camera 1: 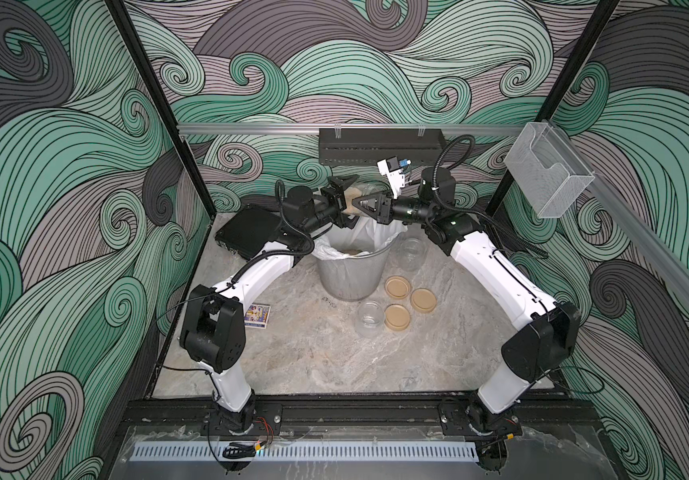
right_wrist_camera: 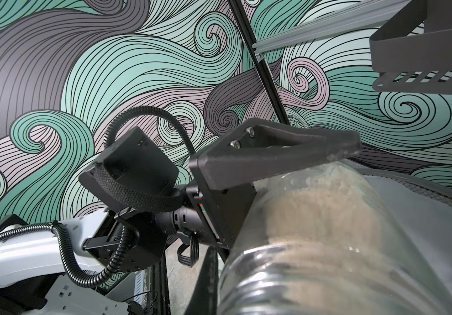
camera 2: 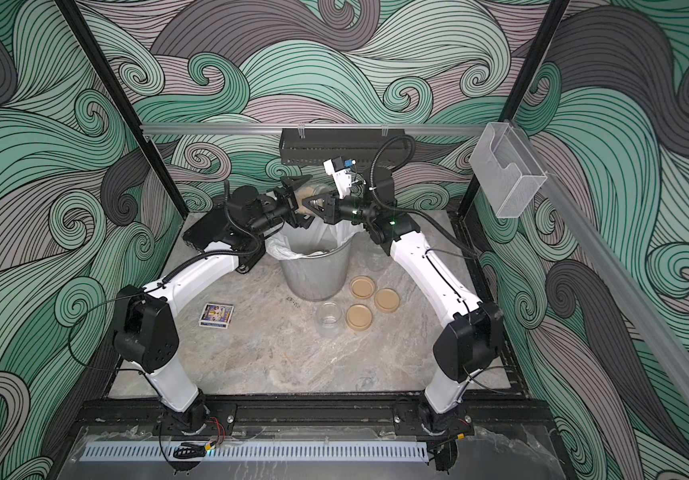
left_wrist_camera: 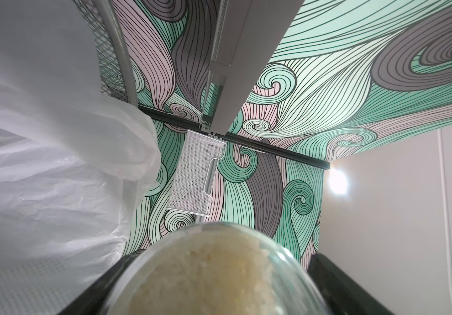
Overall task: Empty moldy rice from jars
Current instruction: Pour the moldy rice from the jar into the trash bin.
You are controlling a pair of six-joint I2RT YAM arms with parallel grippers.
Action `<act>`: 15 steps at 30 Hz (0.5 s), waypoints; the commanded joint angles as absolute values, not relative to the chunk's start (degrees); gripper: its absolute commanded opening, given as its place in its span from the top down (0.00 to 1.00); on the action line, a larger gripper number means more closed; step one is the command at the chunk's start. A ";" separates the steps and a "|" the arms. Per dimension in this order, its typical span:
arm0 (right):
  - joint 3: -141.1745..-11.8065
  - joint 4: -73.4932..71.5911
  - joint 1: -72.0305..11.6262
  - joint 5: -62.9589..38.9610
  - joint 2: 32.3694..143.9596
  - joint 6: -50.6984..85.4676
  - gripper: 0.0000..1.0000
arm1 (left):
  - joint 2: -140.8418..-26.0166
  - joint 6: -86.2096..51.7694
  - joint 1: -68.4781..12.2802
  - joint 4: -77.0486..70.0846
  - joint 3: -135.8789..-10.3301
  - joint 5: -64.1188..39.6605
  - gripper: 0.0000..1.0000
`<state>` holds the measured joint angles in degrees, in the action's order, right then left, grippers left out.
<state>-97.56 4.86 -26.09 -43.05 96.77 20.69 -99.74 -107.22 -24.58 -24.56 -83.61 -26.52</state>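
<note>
- A marble-look table (camera 1: 313, 357) fills the lower middle of both top views, with swirl-patterned walls around it.
- Two white and black arms rise from the lower edge and meet just above the centre of the frame.
- A silver mesh bin (camera 1: 349, 276) with a white liner (camera 1: 376, 232) stands at the centre, under the point where the arms meet.
- The left gripper (camera 1: 348, 201) is closing on a clear jar (camera 1: 354, 195). The jar lies on its side over the bin's rim, just above centre. The left wrist view shows it between two dark fingers (left_wrist_camera: 102, 283).
- The right gripper (camera 1: 362, 204) is closed tight, with its tips at the jar's threaded end. Whether it pinches the rim cannot be told.
- An empty jar (camera 1: 370, 318) stands below the bin, and a second empty jar (camera 1: 411, 251) stands to the bin's right.
- Three tan lids (camera 1: 397, 286) lie in a cluster to the lower right of the bin, beside the lower empty jar.
- A small card box (camera 1: 257, 316) lies to the lower left of the bin, near the left arm's elbow.
- Beige rice (left_wrist_camera: 214, 278) packs the held jar, and a loose patch of rice (camera 1: 355, 251) lies inside the liner.
</note>
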 commanded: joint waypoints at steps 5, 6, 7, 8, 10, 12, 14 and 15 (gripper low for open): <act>-97.85 -0.81 -26.81 -44.92 96.42 20.81 1.00 | -100.43 -108.22 -25.70 -29.32 -86.38 -28.13 0.14; -97.87 -0.77 -26.81 -45.00 96.46 20.82 1.00 | -100.41 -108.03 -25.68 -29.35 -86.39 -28.13 0.16; -97.96 -0.69 -26.81 -44.93 96.51 20.83 1.00 | -100.38 -107.53 -25.75 -29.36 -86.57 -28.16 0.17; -97.98 -0.55 -26.88 -44.92 96.55 20.83 1.00 | -100.45 -106.80 -25.75 -29.30 -86.80 -28.26 0.19; -97.99 -0.57 -26.98 -45.08 96.62 20.83 1.00 | -100.54 -105.68 -25.81 -29.03 -87.23 -28.62 0.23; -98.08 -0.29 -27.11 -45.01 96.63 20.82 1.00 | -100.68 -104.86 -25.84 -28.99 -87.45 -29.00 0.29; -98.08 -0.24 -27.16 -45.01 96.60 20.83 1.00 | -100.65 -104.40 -25.93 -28.99 -87.45 -29.09 0.33; -98.01 -0.21 -27.16 -45.03 96.62 20.83 1.00 | -100.66 -104.29 -25.93 -29.03 -87.42 -29.08 0.34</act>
<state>-97.56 3.73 -26.09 -42.87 96.77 20.62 -100.09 -107.44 -24.56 -25.54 -84.29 -26.79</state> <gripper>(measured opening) 0.109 0.868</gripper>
